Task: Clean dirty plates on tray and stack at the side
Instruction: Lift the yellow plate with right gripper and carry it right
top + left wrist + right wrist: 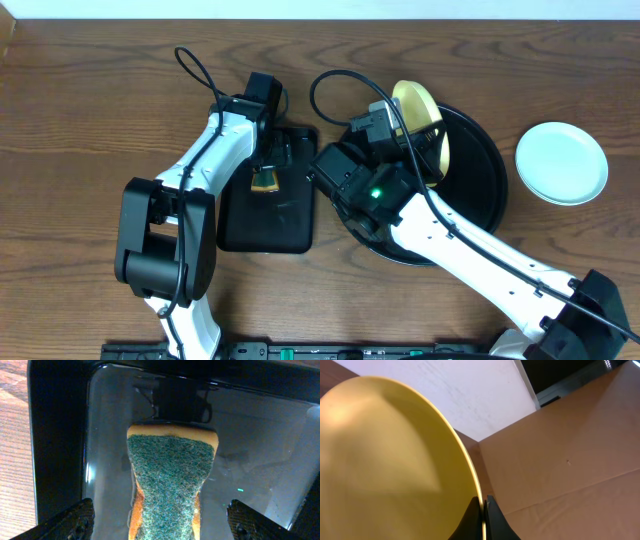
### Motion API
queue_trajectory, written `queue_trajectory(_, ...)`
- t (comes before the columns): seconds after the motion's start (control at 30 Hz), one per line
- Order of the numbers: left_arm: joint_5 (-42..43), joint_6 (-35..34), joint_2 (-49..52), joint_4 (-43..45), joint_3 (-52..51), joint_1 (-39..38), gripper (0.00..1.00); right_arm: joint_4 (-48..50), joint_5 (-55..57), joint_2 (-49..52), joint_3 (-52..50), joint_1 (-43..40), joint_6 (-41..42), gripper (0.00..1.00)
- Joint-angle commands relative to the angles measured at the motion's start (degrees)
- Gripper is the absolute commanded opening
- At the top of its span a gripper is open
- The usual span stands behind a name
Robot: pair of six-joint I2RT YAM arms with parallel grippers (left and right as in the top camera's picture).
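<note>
Your right gripper (483,510) has its jaws closed tight on the rim of the yellow plate (385,460); the right wrist view shows the thin edge pinched between the two dark fingers (494,521). From overhead, that yellow plate (418,105) is lifted and tilted steeply on edge over the far left part of the round tray (485,195), with the right arm reaching across the tray from the near right corner. How much of the tray floor lies under the arm you cannot tell.

A pale plate (561,162) lies flat on the worktop (80,120) to the right of the round tray, just clear of its rim.

Your left gripper (160,510) hangs over the rectangular tray (55,435) with its jaws wide apart. The sponge (170,480), green scouring face up, lies on that tray between the two fingertips (80,520), and neither one visibly touches it. Overhead, the sponge (265,180) sits near the middle of the rectangular tray (265,220), left of the round tray.
</note>
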Motion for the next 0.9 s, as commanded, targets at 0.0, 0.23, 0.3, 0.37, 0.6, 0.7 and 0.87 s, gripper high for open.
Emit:
queue_trajectory(0.0, -1.1, 0.5, 0.3, -0.2, -0.4, 0.0, 0.86, 1.2, 2.6, -1.1, -1.2, 0.3, 2.9, 0.01)
queue_trajectory(0.23, -1.1, 0.5, 0.3, -0.2, -0.4, 0.0, 0.86, 7.0, -13.5, -1.1, -1.5, -2.4, 0.0, 0.01)
queue_trajectory(0.3, -1.1, 0.5, 0.3, -0.2, -0.4, 0.0, 0.86, 8.4, -17.7, -1.1, -1.5, -4.0, -0.8, 0.01)
queue_trajectory(0.37, -1.1, 0.5, 0.3, -0.2, -0.4, 0.0, 0.86, 9.6, -21.6, -1.1, -1.5, -6.0, -0.8, 0.01)
queue_trajectory(0.6, -1.1, 0.5, 0.3, -0.2, -0.4, 0.0, 0.86, 12.3, -50.3, -1.1, -1.5, -19.3, -5.4, 0.01)
queue_trajectory(0.7, -1.1, 0.5, 0.3, -0.2, -0.4, 0.0, 0.86, 12.2, -67.7, -1.1, -1.5, -27.9, -10.6, 0.01)
queue_trajectory(0.87, -1.1, 0.5, 0.3, -0.2, -0.4, 0.0, 0.86, 11.3, -85.5, -1.1, -1.5, -44.5, -13.0, 0.01)
